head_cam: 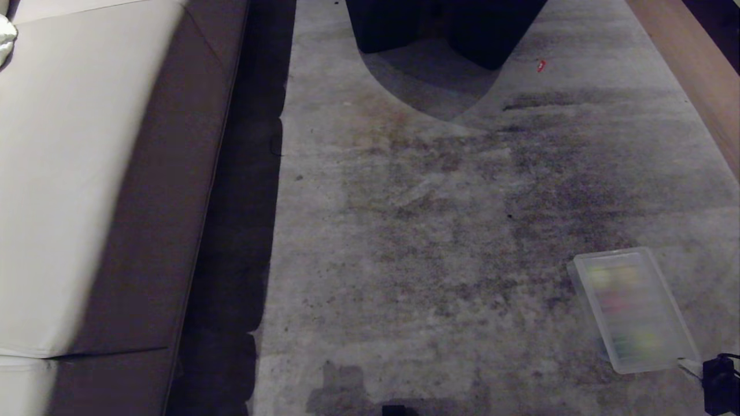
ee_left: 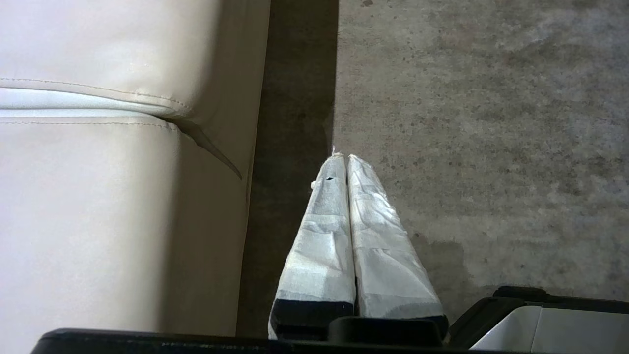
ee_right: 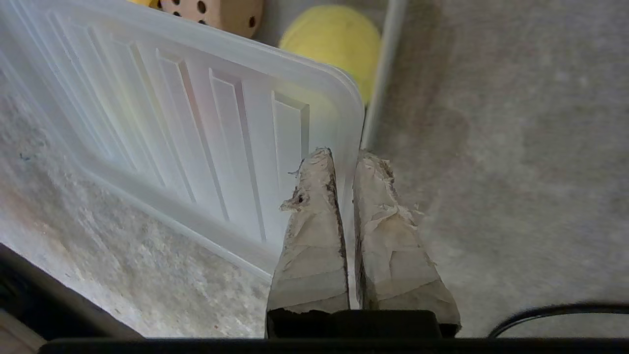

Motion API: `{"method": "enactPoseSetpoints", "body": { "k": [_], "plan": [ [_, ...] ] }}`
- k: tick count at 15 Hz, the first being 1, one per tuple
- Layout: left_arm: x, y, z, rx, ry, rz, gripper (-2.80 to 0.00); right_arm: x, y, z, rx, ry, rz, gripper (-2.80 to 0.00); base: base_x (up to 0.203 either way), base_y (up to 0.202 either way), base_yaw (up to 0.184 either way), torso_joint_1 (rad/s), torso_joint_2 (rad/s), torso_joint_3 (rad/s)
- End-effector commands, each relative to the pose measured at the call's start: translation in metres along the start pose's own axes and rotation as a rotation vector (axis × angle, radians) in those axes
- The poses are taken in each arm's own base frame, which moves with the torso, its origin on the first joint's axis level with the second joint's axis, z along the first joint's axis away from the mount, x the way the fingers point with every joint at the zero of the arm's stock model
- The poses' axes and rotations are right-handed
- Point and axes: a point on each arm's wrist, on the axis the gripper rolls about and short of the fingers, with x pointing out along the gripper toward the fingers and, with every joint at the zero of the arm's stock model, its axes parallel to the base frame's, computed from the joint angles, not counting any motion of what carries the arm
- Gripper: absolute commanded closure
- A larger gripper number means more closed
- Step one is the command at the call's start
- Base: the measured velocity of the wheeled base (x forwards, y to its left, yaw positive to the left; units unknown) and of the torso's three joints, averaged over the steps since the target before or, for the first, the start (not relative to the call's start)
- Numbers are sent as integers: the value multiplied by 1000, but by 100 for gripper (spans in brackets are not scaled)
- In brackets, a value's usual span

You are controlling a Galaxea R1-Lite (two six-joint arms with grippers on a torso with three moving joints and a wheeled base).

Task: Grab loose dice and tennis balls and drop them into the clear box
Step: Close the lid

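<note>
No loose dice or balls are seen on the carpet (head_cam: 416, 242) in the head view, so the collecting is judged done or nearly so. The clear box (head_cam: 584, 289) lies on the carpet at the lower right of that view, well apart from the pale sofa (head_cam: 75, 173) on the left. A ribbed lid (ee_right: 196, 132) is held over the box at a slant, so that one end of the box is left uncovered; blurred yellow, red and green patches are made out through it in the head view. In the right wrist view a tan die (ee_right: 221, 12) with dark pips and a tennis ball (ee_right: 334, 42) are seen inside the uncovered end, close together. The remaining contents cannot be counted. The right claw (ee_right: 344, 157) is closed on the lid's corner edge, pinched between its taped fingers. The left claw (ee_left: 344, 160) is shut on nothing and hangs over the carpet beside the sofa's base. What is left, by judgement, is only the seating of the lid.
</note>
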Motion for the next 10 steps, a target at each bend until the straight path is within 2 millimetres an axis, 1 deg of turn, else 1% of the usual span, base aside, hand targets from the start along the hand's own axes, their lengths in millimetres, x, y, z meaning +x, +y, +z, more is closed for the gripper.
{"method": "enactPoseSetpoints", "body": {
  "k": [1, 5, 10],
  "plan": [
    [0, 0, 0, 0, 2, 0, 0, 1, -3, 6, -6, -16, 12, 0, 0, 0, 0, 0, 0, 0],
    [0, 0, 0, 0, 2, 0, 0, -2, -10, 15, -4, -45, 15, 0, 0, 0, 0, 0, 0, 0],
    [0, 0, 0, 0, 2, 0, 0, 4, -16, 16, -9, -37, 27, 0, 0, 0, 0, 0, 0, 0]
  ]
}}
